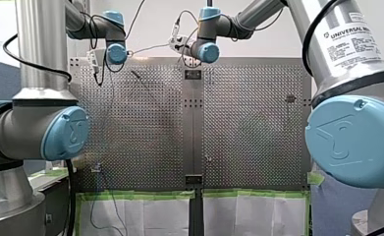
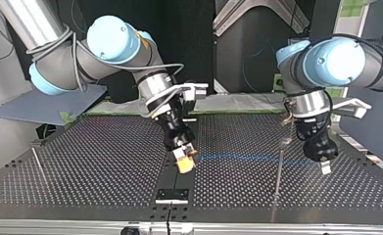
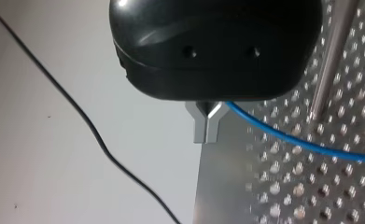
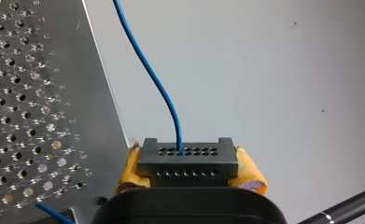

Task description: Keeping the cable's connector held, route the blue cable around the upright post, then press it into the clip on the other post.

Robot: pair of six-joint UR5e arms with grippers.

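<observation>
Standing over a perforated metal table (image 2: 106, 161), two robot arms hold a blue cable (image 2: 248, 158) between them. The right claw (image 2: 184, 164), at the top view's left and near the table's middle seam, is clenched with its yellow pads (image 4: 249, 170) on a dark grey connector (image 4: 188, 161). The cable leaves one of the holes in the connector's face. It then runs low over the table toward the top view's right and reaches the left claw (image 2: 325, 168). In the left wrist view that claw's metal fingers (image 3: 207, 128) are pressed together, grasping the cable, which comes out at their root. A thin upright post (image 2: 278, 171) stands just beside that claw. The cable crosses it, but on which side I cannot tell. A second thin post (image 2: 38, 165) stands well apart, at the top view's far left.
</observation>
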